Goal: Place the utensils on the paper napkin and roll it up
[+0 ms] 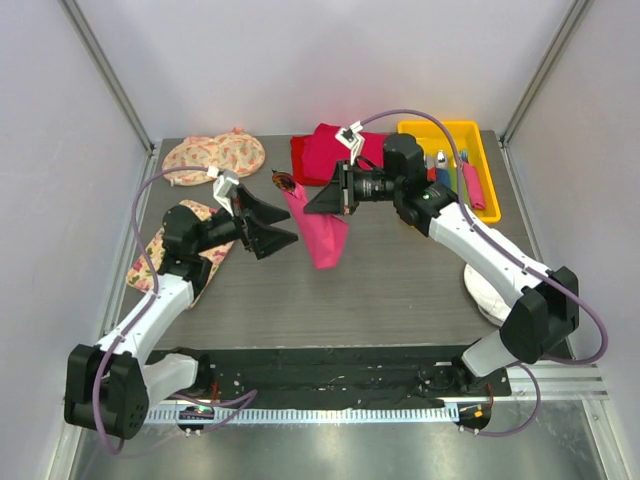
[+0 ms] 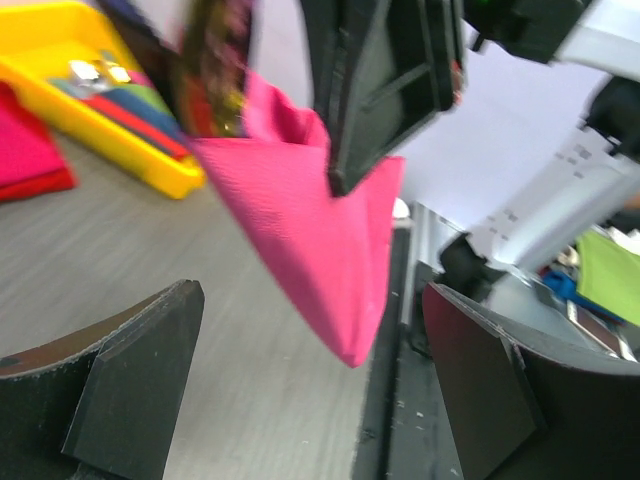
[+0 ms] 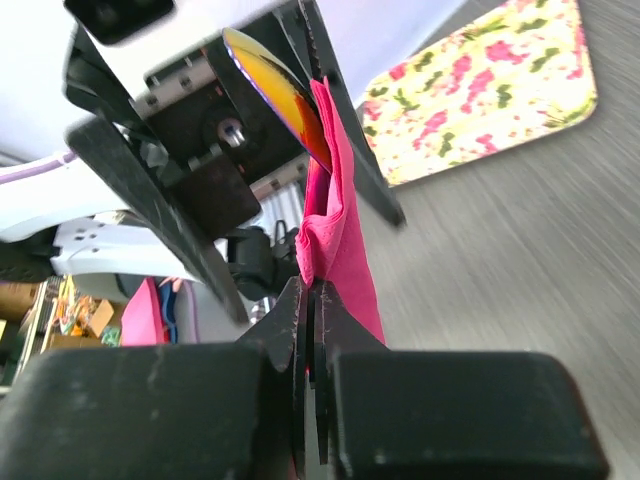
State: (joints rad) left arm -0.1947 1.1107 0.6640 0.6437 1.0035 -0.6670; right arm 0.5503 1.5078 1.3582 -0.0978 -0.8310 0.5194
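The paper napkin (image 1: pixel 322 232) is hanging over the middle of the desk (image 1: pixel 400 290), folded into a loose cone around more than one utensil (image 3: pixel 275 85), with a shiny head poking out on top. Wrapping looks partway done: more cutlery (image 1: pixel 443 165) is lying in the yellow tray (image 1: pixel 440 127) at the far right corner, and no tidy roll is showing yet. The right gripper (image 1: pixel 310 207) is pinching the napkin's upper edge, jaws fully closed. The left gripper (image 1: pixel 284 224) is reaching in level, facing it, jaws gaping wide and empty.

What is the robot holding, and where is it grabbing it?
The right claw pinches the pink paper napkin near its top, so it hangs down. The left claw is open and holds nothing.
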